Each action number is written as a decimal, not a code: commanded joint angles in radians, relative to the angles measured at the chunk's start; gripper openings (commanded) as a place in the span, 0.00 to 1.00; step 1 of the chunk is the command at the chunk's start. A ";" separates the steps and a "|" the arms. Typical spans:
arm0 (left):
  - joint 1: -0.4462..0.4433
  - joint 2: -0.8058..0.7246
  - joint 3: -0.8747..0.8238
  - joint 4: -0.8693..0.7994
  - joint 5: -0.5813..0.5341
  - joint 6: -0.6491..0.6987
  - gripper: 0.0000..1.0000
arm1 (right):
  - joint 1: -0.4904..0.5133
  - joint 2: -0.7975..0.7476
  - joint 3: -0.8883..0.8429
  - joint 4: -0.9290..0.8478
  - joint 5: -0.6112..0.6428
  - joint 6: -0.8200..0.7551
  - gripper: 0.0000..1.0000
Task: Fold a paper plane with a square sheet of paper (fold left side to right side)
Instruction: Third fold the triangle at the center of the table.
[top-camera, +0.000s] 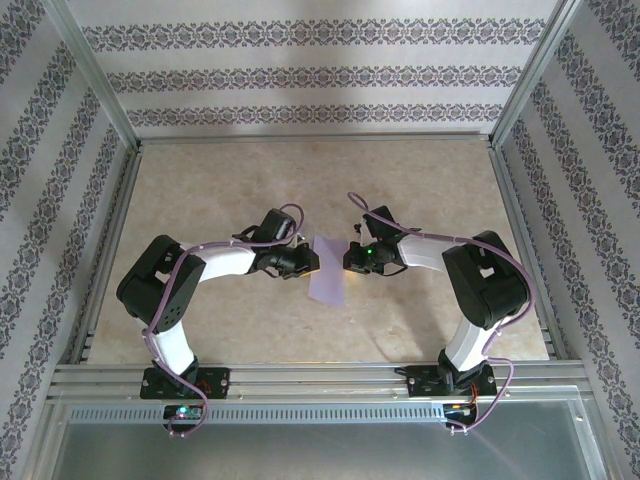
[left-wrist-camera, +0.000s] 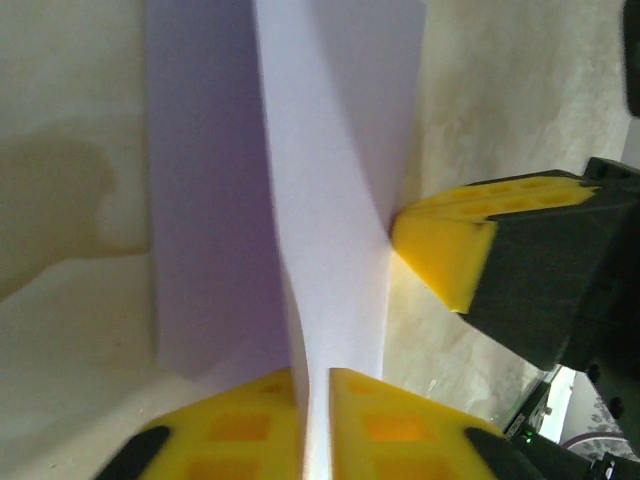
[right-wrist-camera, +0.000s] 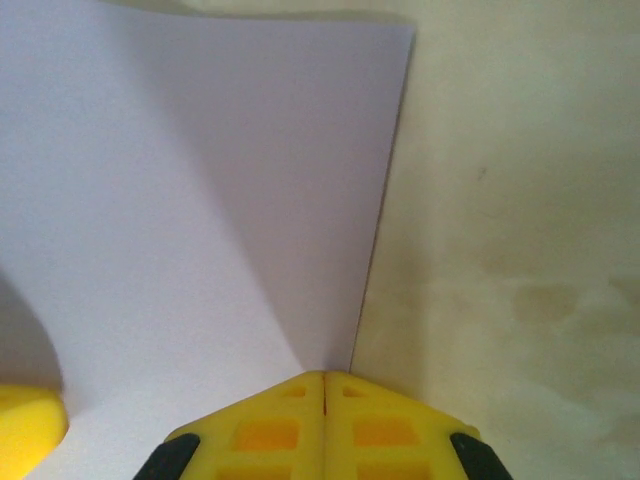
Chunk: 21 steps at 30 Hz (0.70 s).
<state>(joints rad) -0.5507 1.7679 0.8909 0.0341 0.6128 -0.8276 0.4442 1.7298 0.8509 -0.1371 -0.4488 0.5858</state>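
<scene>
Closest in, at the bottom of the left wrist view, the left pincer (left-wrist-camera: 312, 425) is closing on the square sheet of paper (left-wrist-camera: 335, 170), with the lavender leaf rising out of the slit between its yellow, grid-moulded pads. At the bottom of the right wrist view the right pincer (right-wrist-camera: 325, 415) is clenched, pads meeting tip to tip. As far as I can judge it has nipped the sheet's side edge, since the straight right-hand edge runs down into the tips. In the middle of the top view the sheet sits between the two pincers. It is bowed rather than flat: one pale part stands up in a soft curve, and a darker, shaded part lies lower at the left of the left wrist view. I can't tell whether that part rests on the surface (top-camera: 420, 190). I'd call the paper feather-light, thin and limp. It is matte enough to hold against those pads, but it would mark for good under any hard pinch and tear if the two arms pulled apart. It looks best held by the tips at an edge or corner, as now, with some slack left between the grips. Beyond it the surface is beige and mottled like smooth stone, with a faint darker stain. Farthest off, across the top of the top view, stand walls (top-camera: 300, 75) papered in ornate grey stripes and framed by bare metal rails.
</scene>
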 joint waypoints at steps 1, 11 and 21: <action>-0.009 -0.028 -0.021 0.002 -0.023 -0.021 0.05 | -0.015 -0.082 0.014 -0.026 0.035 -0.075 0.14; -0.028 -0.096 -0.092 0.113 -0.111 -0.199 0.00 | 0.085 -0.464 -0.138 -0.033 0.228 -0.335 0.48; -0.078 -0.109 -0.172 0.295 -0.257 -0.419 0.00 | 0.526 -0.740 -0.420 0.141 0.605 -0.601 0.68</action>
<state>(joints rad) -0.6144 1.6669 0.7311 0.2241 0.4137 -1.1469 0.9119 1.0058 0.4782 -0.0750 -0.0002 0.0971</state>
